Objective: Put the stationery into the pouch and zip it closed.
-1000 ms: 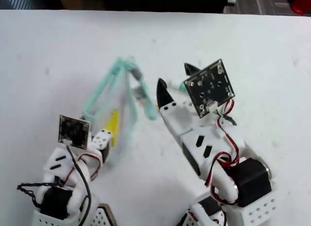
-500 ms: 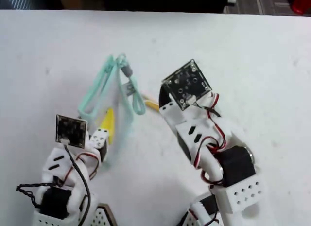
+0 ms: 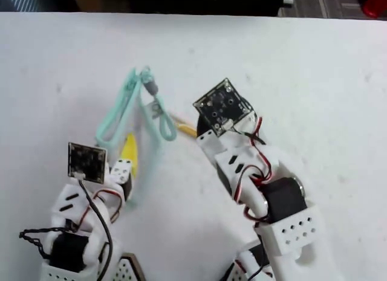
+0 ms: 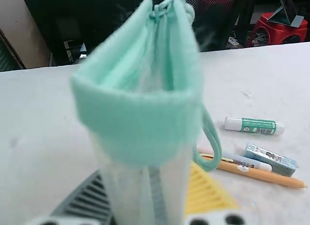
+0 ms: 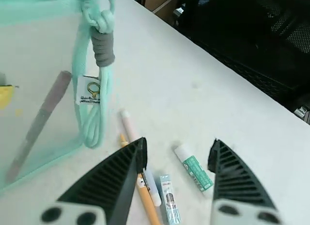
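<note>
Pouch (image 3: 118, 109) stands upright at left, mouth open, clenched in my left gripper (image 4: 145, 196). My right gripper (image 5: 178, 145) hangs released above the pen (image 5: 148, 208) and glue stick (image 5: 193, 173), which I see lying on the table (image 3: 302, 63) just right of the pouch.

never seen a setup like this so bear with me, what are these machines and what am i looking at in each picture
These are two small robot arms, left and right, at a white table. One picture looks down from a fixed camera; the other two come from cameras on the arms' wrists. The left gripper holds a see-through mint pouch. The right gripper is open above the stationery on the table: a glue stick, an orange pencil, a white pen and a small blue box.
</note>
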Controlling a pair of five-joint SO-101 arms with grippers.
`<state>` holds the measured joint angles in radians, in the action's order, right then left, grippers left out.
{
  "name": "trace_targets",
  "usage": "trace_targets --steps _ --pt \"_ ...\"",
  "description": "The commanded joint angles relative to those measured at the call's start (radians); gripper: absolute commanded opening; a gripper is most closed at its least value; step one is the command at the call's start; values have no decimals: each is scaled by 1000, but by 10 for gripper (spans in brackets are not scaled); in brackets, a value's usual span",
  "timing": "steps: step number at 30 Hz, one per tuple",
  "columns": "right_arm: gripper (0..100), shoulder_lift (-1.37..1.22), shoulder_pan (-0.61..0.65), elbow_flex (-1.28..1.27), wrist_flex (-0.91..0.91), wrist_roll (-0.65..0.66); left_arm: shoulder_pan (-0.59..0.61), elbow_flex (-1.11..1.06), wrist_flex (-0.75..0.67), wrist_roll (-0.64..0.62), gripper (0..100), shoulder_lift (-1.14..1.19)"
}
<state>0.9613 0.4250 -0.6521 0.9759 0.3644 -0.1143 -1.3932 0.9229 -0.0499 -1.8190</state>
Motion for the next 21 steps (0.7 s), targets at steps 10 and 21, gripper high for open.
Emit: trace_targets --steps 10,21 --pt "201 -472 8 78 -42 117 15 14 -32 -5 25 -10" --pt "201 -912 68 278 -58 120 246 20 -74 -163 27 -10"
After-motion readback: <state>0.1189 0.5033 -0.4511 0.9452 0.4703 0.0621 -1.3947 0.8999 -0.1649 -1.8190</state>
